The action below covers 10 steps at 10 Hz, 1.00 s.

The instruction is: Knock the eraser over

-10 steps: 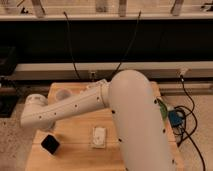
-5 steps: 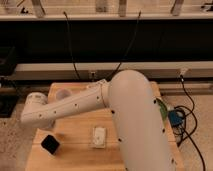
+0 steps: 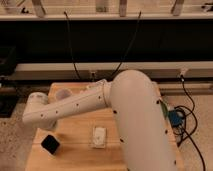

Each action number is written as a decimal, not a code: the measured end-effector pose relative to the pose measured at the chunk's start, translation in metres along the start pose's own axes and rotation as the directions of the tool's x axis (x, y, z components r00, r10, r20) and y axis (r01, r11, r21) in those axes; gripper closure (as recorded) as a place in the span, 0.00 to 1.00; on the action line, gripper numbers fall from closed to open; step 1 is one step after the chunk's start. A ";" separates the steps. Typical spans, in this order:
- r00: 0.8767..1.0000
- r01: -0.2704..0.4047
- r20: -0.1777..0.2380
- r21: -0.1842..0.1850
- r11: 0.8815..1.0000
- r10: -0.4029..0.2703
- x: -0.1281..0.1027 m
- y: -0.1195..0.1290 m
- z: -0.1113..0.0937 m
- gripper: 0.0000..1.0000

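Near table's front-left corner, eraser (image 3: pixel 50 144) stands upright, w/ claw (image 3: pixel 46 128) pressed together above.

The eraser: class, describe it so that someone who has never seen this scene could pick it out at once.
Find the wooden table under the big white robot arm, whose gripper is hidden behind its left end. Near the table's front-left corner sits the eraser, a small matte black block. The neighbouring pad is flat and whitish.

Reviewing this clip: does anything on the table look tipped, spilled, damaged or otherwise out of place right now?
Nothing stands out. The eraser sits near the table's front left, the white pad lies flat mid-table, and a translucent cup stands behind the arm. The gripper is hidden beyond the arm's end, above the eraser.
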 end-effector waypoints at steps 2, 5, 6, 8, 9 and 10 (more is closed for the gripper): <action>1.000 -0.011 0.000 -0.013 1.000 0.011 -0.002 0.011 -0.003 0.98; 1.000 -0.026 0.002 -0.024 0.999 0.026 -0.005 0.026 -0.009 0.98; 1.000 -0.030 0.009 -0.027 0.999 0.030 -0.009 0.030 -0.011 0.98; 0.999 -0.030 0.038 -0.026 0.999 0.031 -0.022 0.035 -0.013 0.98; 0.998 -0.025 0.053 -0.024 0.999 0.027 -0.029 0.034 -0.014 0.98; 0.997 -0.020 0.071 -0.021 1.000 0.021 -0.038 0.032 -0.015 0.98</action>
